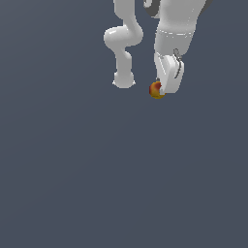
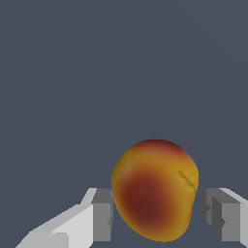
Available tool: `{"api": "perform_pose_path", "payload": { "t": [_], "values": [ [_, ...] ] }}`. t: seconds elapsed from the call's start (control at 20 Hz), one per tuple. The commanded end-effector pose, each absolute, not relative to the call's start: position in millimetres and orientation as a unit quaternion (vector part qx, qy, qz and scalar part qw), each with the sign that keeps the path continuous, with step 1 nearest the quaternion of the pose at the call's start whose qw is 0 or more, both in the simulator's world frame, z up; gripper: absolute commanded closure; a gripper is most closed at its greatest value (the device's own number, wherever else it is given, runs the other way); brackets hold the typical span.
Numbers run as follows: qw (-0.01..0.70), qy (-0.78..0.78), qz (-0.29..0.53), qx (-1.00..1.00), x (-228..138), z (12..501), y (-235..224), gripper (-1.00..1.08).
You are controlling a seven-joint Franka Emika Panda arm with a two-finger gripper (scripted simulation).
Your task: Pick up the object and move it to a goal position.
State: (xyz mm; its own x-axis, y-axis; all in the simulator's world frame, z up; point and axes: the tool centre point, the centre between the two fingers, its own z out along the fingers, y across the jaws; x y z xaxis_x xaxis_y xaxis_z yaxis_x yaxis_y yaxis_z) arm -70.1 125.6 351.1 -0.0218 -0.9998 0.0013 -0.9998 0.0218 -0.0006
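The object (image 2: 155,191) is a roundish yellow-orange ball with a dark red patch. In the wrist view it sits between my two grey fingertips. One fingertip (image 2: 102,213) is against its side. The other fingertip (image 2: 215,213) stands a narrow gap away from it. In the exterior view the object (image 1: 155,90) shows at the tip of my white gripper (image 1: 163,89), on the exterior view's left of the fingers, partly hidden by them. The jaws straddle the object and are not closed tight on it.
The white arm's links (image 1: 123,46) and base hang in the upper middle of the exterior view. All else is a plain dark grey-blue ground (image 1: 121,184) with no marks or edges.
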Motion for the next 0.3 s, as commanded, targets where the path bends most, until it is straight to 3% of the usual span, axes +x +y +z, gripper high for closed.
{"api": "perform_pose_path", "payload": {
  "t": [0.0,0.25],
  "values": [
    [0.000,-0.715,0.000,0.699,-71.1,359.3,130.6,1.08],
    [0.000,-0.715,0.000,0.699,-70.5,363.3,133.8,1.08]
  ]
}}
